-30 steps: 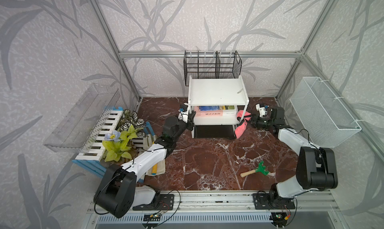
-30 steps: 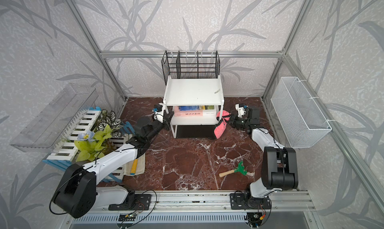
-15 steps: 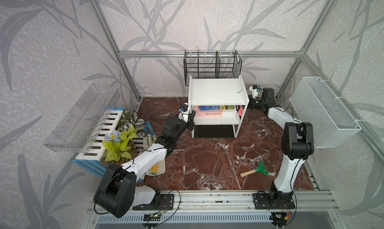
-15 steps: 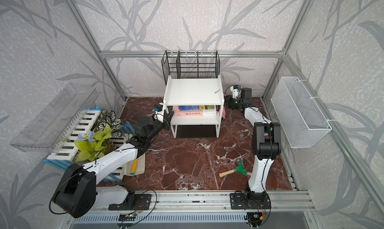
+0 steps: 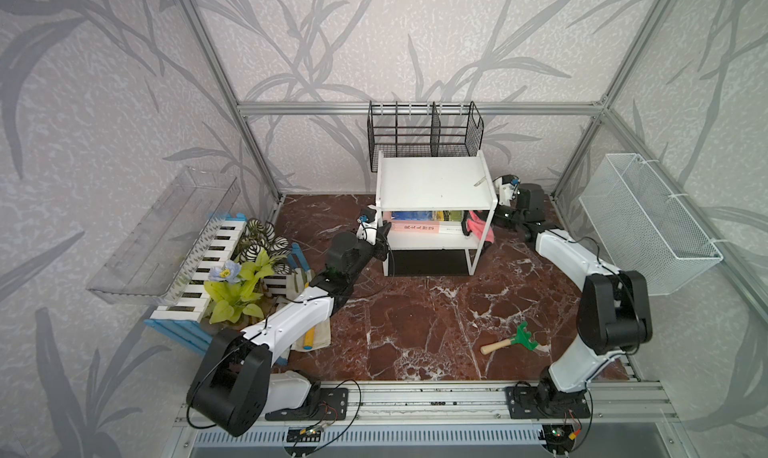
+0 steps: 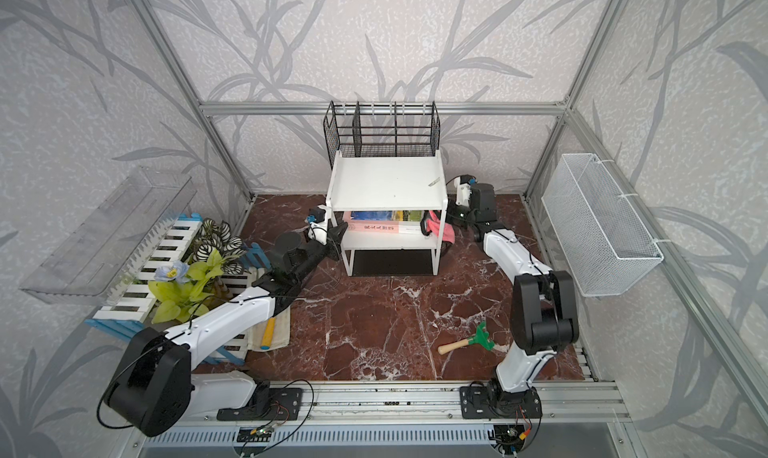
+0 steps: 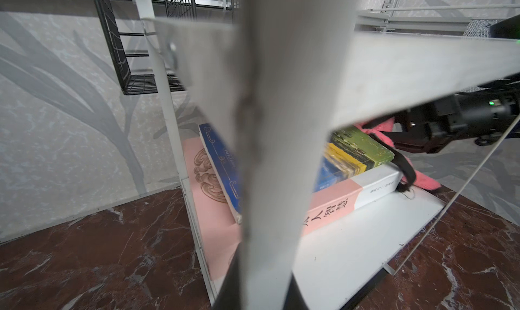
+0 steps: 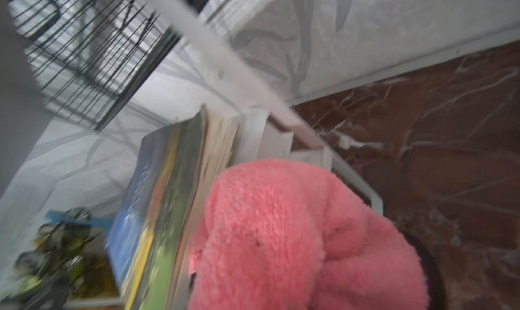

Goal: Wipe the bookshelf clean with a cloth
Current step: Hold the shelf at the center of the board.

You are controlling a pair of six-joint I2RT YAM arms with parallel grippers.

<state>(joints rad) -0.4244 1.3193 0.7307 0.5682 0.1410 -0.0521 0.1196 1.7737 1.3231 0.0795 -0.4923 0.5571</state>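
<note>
The white bookshelf [image 5: 432, 181] [image 6: 386, 181] stands at the back middle of the marble floor. My left gripper [image 5: 385, 237] [image 6: 338, 233] is shut on its front-left post [image 7: 281, 125], a black finger showing on either side of it. The pink fluffy cloth [image 5: 478, 227] [image 6: 440, 229] hangs at the right end of the middle board [image 7: 351, 244], touching the stacked books [image 5: 424, 223]. My right gripper [image 5: 496, 223] [image 6: 457, 221] is shut on the cloth beside the shelf's right side. The cloth [image 8: 295, 232] hides its fingers in the right wrist view.
A black wire rack [image 5: 424, 136] hangs behind the bookshelf. A white mesh basket [image 5: 648, 223] is on the right wall, a clear tray [image 5: 166, 231] on the left. A plant in a fence box [image 5: 241, 269], a beige cloth with yellow roller [image 5: 313, 337] and a toy rake [image 5: 513, 339] lie nearby.
My right arm has swung from the shelf's front-right corner round to its right side, carrying the cloth up and in onto the middle board. The left arm has not moved.
</note>
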